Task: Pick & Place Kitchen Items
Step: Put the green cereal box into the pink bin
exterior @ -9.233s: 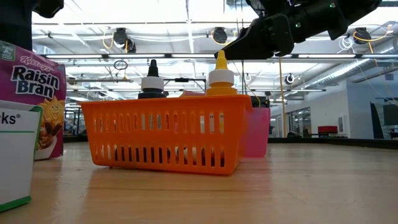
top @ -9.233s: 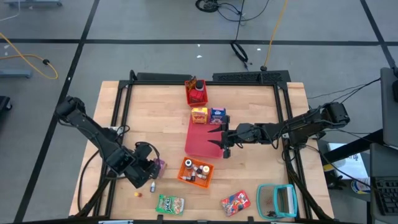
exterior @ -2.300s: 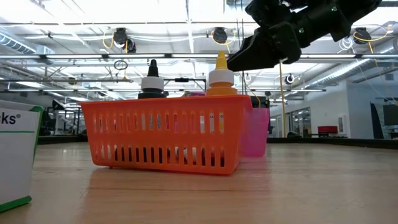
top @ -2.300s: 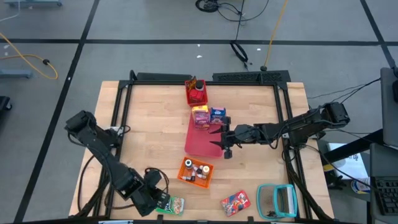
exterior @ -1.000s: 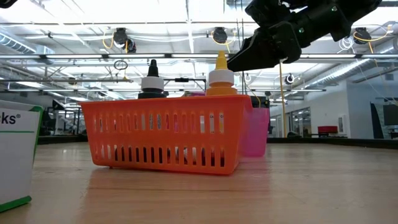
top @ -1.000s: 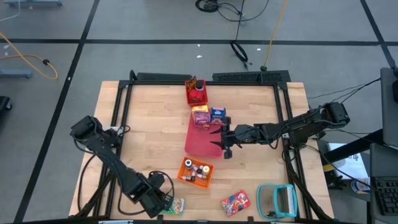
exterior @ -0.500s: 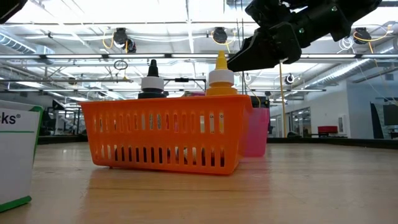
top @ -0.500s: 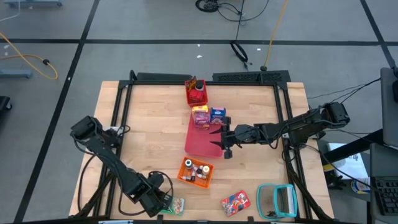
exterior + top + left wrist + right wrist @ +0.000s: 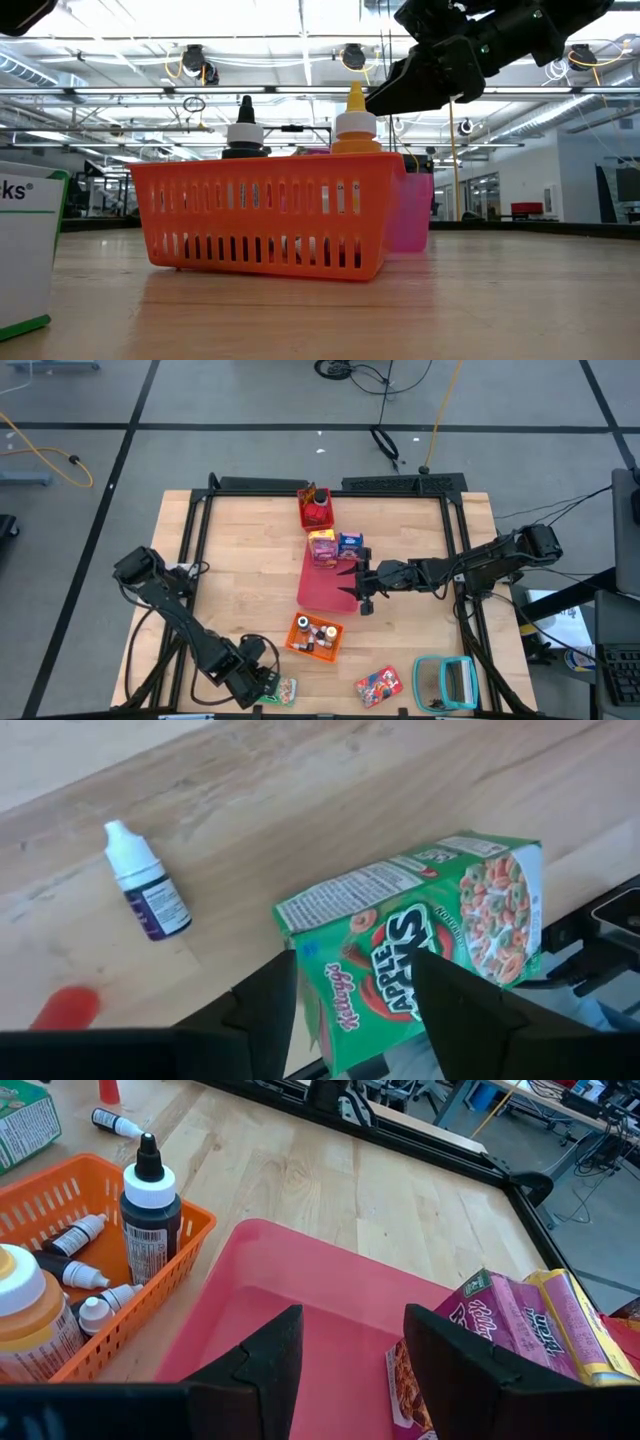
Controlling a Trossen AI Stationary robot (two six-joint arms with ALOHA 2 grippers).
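Observation:
A green Apple Jacks carton (image 9: pixel 420 940) lies flat on the wood near the table's front edge (image 9: pixel 282 688). My left gripper (image 9: pixel 357 965) points down over it, open, one finger on either side of the carton's end; whether they touch it I cannot tell. My right gripper (image 9: pixel 352 1320) hangs open with nothing in it above the red tray (image 9: pixel 322 588). A pink-purple Raisin Bran carton (image 9: pixel 500 1330) is at the tray's far end against a yellow carton, with a blue carton (image 9: pixel 350 544) beside them.
An orange basket (image 9: pixel 315 636) with small bottles stands between the two grippers. A small dropper bottle (image 9: pixel 145 885) lies near the green carton. A red snack packet (image 9: pixel 379 684) and a teal-framed object (image 9: pixel 446 682) lie at the front right, a red bin (image 9: pixel 316 510) at the far edge.

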